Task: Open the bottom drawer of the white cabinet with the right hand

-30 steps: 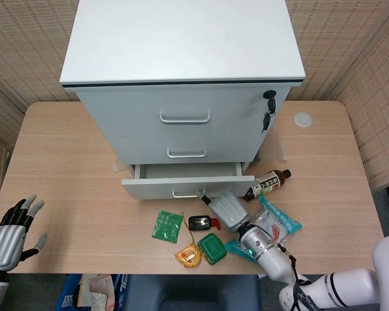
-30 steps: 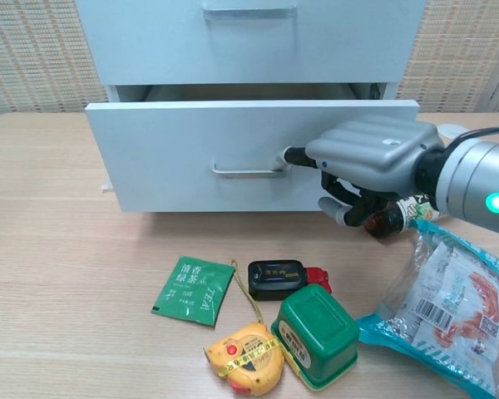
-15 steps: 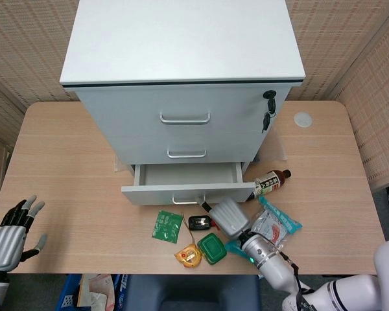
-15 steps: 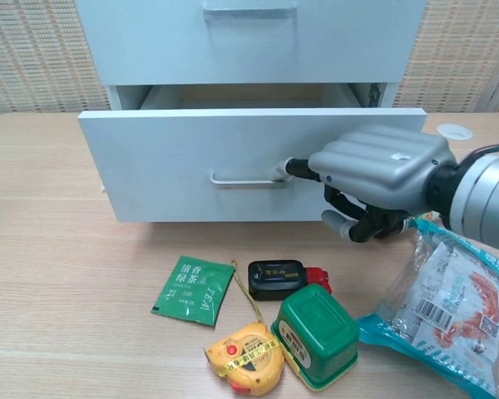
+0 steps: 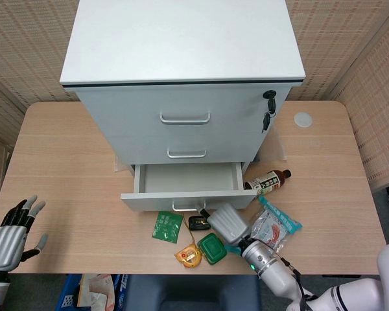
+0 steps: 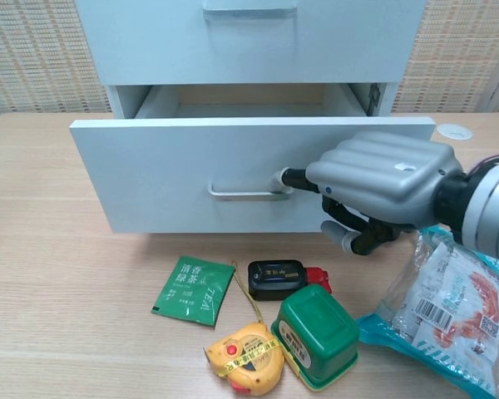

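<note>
White cabinet (image 5: 181, 65), rear centre of bench (image 5: 65, 168): bottom drawer (image 6: 241, 170) stands partly pulled out, interior showing. Right hand (image 6: 378, 187) at the drawer front, one finger hooked at the right end of its handle (image 6: 245, 191), remaining fingers curled under. Left hand (image 5: 10, 233) well left of the cabinet, fingers apart, holding nothing.

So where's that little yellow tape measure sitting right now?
The yellow tape measure lies on the table near its front edge, just left of the green box and below the green tea packet, in front of the open bottom drawer.
</note>
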You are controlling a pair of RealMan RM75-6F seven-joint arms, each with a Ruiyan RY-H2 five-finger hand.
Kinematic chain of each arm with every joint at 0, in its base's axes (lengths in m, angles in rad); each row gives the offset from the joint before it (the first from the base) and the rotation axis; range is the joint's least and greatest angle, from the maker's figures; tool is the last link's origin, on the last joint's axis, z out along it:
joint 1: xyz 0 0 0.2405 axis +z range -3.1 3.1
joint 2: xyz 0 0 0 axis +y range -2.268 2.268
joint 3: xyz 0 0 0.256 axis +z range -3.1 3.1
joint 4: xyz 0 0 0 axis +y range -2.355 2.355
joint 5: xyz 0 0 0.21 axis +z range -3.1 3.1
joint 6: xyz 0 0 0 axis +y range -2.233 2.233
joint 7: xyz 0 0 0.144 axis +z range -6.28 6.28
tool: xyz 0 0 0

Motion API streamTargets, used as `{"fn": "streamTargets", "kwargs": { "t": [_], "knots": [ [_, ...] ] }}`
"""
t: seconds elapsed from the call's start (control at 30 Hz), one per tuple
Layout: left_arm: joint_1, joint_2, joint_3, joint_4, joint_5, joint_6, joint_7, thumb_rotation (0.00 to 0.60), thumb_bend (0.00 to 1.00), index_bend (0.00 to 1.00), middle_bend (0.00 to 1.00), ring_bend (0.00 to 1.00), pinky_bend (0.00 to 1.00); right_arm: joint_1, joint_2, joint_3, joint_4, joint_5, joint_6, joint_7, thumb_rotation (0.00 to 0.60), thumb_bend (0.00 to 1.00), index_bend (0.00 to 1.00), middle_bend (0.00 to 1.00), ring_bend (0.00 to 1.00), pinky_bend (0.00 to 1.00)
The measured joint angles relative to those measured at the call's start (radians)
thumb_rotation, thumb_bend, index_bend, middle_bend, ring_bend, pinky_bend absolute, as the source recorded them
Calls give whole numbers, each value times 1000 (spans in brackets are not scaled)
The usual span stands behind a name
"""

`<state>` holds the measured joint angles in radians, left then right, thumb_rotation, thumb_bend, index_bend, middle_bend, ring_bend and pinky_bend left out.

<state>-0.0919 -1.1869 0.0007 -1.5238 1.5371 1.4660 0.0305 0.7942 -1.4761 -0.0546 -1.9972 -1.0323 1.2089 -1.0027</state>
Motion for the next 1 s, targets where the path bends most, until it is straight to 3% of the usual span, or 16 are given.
{"fn": "streamTargets", "kwargs": {
  "t": [0.67, 1.0],
  "knots": [
    [-5, -7, 1, 15, 4, -4, -13, 600, 359, 113, 0, 31, 122, -36, -25, -6, -26, 1, 32, -67, 600, 506, 109, 785, 860, 885],
    [-5, -7, 1, 15, 5, -3, -12, 600, 360, 113, 0, 31, 122, -49, -16, -32, -67, -31, 31, -84, 600, 506, 109, 785, 860, 885]
  ]
}}
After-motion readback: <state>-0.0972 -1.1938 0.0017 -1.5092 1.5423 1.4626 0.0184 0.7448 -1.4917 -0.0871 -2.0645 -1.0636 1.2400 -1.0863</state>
